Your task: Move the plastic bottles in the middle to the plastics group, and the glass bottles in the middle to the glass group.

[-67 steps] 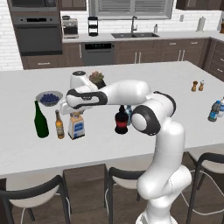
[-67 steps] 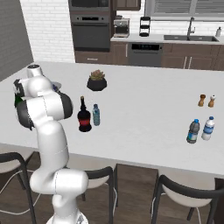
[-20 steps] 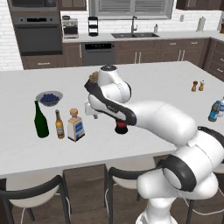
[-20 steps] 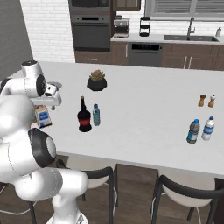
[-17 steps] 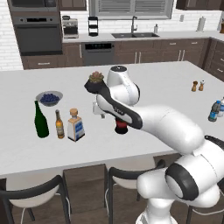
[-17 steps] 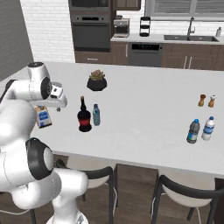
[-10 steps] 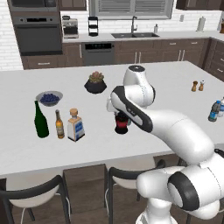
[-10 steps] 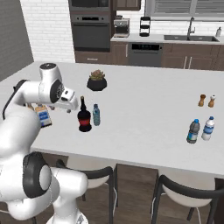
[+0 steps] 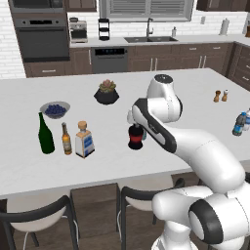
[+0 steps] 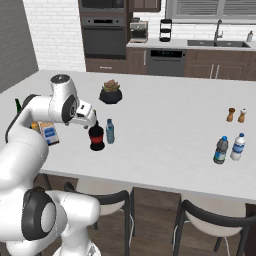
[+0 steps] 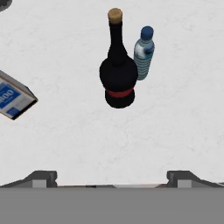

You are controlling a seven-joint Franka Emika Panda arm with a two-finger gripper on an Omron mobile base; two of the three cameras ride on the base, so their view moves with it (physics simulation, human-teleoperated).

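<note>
The dark round-bellied glass bottle (image 11: 118, 83) with a red label stands mid-counter, also dark bottle (image 10: 96, 137) and dark bottle (image 9: 135, 140). Close beside it is the small plastic water bottle (image 11: 143, 54), water bottle (image 10: 110, 131). My gripper (image 10: 93, 121) hovers beside the dark bottle, open, with nothing between its fingertips (image 11: 42, 178). The square blue-labelled bottle (image 9: 84, 140) stands next to the amber bottle (image 9: 66, 140) and the tall green bottle (image 9: 46, 134). The plastics group (image 10: 220, 150) stands far right.
A bowl of blueberries (image 9: 54, 108) sits behind the glass group. A potted plant (image 10: 111, 93) stands behind the middle bottles. Salt and pepper shakers (image 10: 236, 115) are at the back right. Stools stand along the counter's near edge.
The arm has swung right, away from the square bottle, and now hangs beside the dark round bottle. The gripper stays open. The bottles have not moved.
</note>
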